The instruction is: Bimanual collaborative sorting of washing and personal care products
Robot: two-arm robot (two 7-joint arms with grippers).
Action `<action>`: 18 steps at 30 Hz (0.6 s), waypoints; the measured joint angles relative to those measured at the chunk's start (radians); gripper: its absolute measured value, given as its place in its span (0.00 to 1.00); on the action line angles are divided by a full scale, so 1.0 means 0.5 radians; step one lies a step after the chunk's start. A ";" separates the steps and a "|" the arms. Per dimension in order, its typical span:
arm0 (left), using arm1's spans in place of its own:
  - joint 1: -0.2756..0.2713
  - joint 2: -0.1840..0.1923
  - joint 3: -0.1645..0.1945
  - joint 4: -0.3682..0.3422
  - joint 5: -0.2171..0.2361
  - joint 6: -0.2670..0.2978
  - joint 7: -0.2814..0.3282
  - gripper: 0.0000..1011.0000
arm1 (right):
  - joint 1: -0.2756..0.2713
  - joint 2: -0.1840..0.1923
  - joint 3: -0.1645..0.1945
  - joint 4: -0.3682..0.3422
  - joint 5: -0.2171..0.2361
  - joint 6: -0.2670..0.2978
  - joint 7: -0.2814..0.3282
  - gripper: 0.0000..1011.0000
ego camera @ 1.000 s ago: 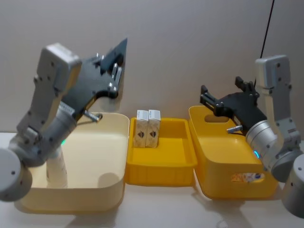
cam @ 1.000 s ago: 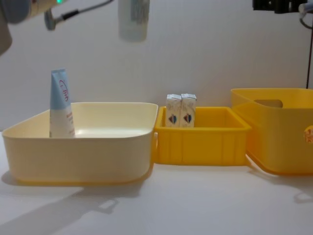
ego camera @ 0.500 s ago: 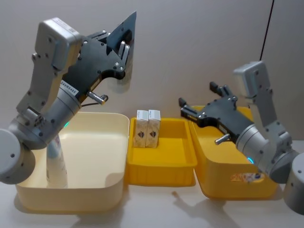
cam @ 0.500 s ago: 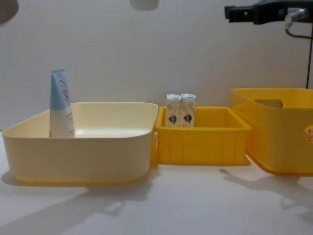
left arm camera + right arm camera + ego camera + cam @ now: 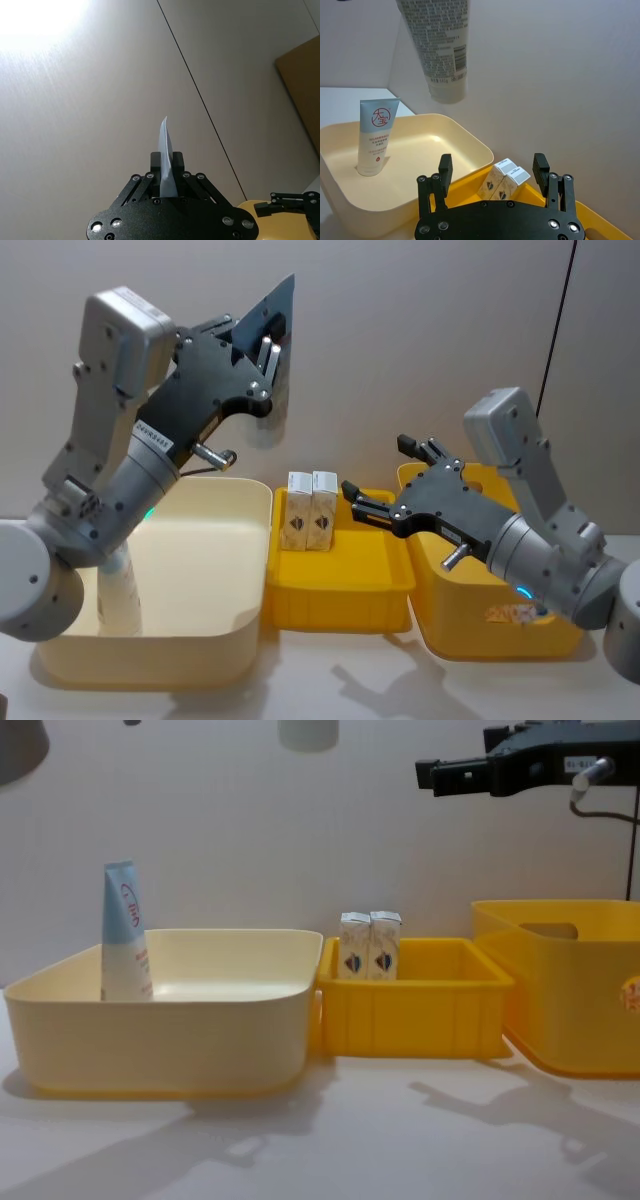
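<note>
Three bins stand in a row on the tabletop [image 5: 330, 1140]: a cream bin [image 5: 160, 1040] on my left, a shallow yellow tray [image 5: 410, 1015] hard against it in the middle, and a deeper yellow bin [image 5: 570, 1010] on my right. At the left side of the cream bin one pale-blue-and-white tube [image 5: 123, 935] stands upright, crimped end up. Two small white cartons [image 5: 370, 946] with a blue-red emblem stand side by side, touching, at the tray's far left corner; they seem to rest against its back wall, though I cannot be sure. My right tool [image 5: 378, 468] hovers above the tray, right of the cartons, fingers spread wide with nothing between them. My left tool [image 5: 167, 167] is raised high over the cream bin's right edge, pinching a second tube [image 5: 439, 45], crimped end above the fingers and cap end hanging down.
</note>
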 joint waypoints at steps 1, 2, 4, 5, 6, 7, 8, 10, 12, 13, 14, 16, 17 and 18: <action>0.011 -0.004 -0.002 -0.004 -0.003 0.004 0.000 0.14 | 0.002 0.004 -0.002 0.003 0.004 -0.010 0.005 0.99; 0.016 -0.005 -0.002 -0.008 -0.004 0.007 0.000 0.14 | 0.003 0.004 -0.003 0.005 0.006 -0.018 0.007 0.99; 0.032 -0.009 -0.005 -0.016 -0.007 0.013 0.000 0.14 | 0.003 0.004 -0.003 0.008 0.009 -0.032 0.007 0.99; 0.045 -0.012 -0.008 -0.025 -0.010 0.018 0.000 0.14 | 0.002 0.001 -0.003 0.011 0.009 -0.051 -0.002 0.99; 0.052 -0.013 -0.009 -0.029 -0.011 0.022 0.001 0.14 | 0.002 -0.001 -0.003 0.012 0.009 -0.057 -0.007 0.99; 0.062 -0.015 -0.011 -0.036 -0.012 0.025 0.003 0.14 | 0.000 -0.004 -0.002 0.013 0.009 -0.068 -0.017 0.99; 0.067 -0.016 -0.012 -0.039 -0.013 0.028 0.004 0.14 | -0.004 -0.013 0.000 0.016 0.010 -0.083 -0.034 0.99; 0.093 -0.020 -0.018 -0.056 -0.016 0.036 0.009 0.14 | -0.006 -0.021 0.001 0.019 0.010 -0.097 -0.050 0.99; 0.116 -0.023 -0.024 -0.072 -0.017 0.044 0.015 0.14 | -0.009 -0.028 0.001 0.022 0.009 -0.112 -0.066 0.99; 0.123 -0.023 -0.026 -0.077 -0.018 0.046 0.017 0.14 | -0.010 -0.033 0.000 0.024 0.010 -0.121 -0.075 0.99; 0.128 -0.024 -0.027 -0.081 -0.018 0.049 0.020 0.14 | -0.010 -0.035 -0.002 0.025 0.009 -0.125 -0.078 0.99; 0.148 -0.027 -0.033 -0.095 -0.018 0.055 0.024 0.14 | -0.009 -0.038 -0.010 0.028 0.012 -0.130 -0.081 0.99; 0.153 -0.028 -0.034 -0.100 -0.018 0.058 0.025 0.14 | -0.008 -0.038 -0.013 0.029 0.014 -0.130 -0.080 0.99; 0.163 -0.029 -0.037 -0.107 -0.018 0.062 0.027 0.14 | -0.004 -0.038 -0.019 0.029 0.021 -0.126 -0.075 0.99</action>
